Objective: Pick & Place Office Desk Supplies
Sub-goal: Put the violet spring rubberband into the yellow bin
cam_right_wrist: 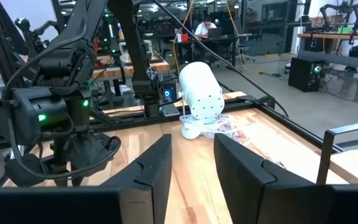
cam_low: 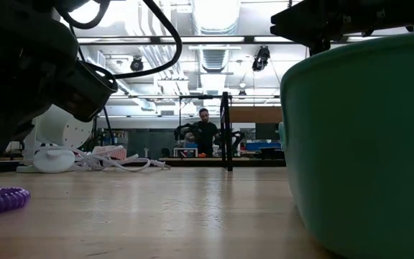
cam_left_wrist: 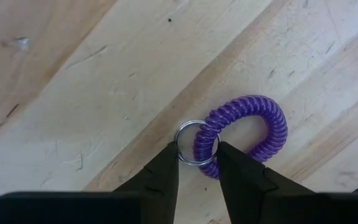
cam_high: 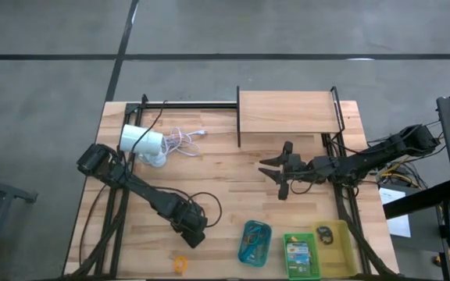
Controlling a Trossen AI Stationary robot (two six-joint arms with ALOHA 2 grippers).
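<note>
Purple coiled loop point(cam_left_wrist: 248, 132) with its metal key ring point(cam_left_wrist: 197, 142) lies on the wooden table point(cam_high: 225, 176) near the lower left of the high view — the left gripper point(cam_left_wrist: 197, 163) is lowered over it, fingers apart on either side of the ring, not yet clamped. The right gripper point(cam_high: 276, 172) hovers open at centre-right, above bare wood (teal tray point(cam_high: 255, 242), green tray point(cam_high: 301, 256) and yellow tray point(cam_high: 334, 248) sit along the lower edge).

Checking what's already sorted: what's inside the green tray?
The green tray holds one yellow-and-green crayon box, seen from above. Whether anything lies under the box cannot be seen, since it covers most of the tray floor.
</note>
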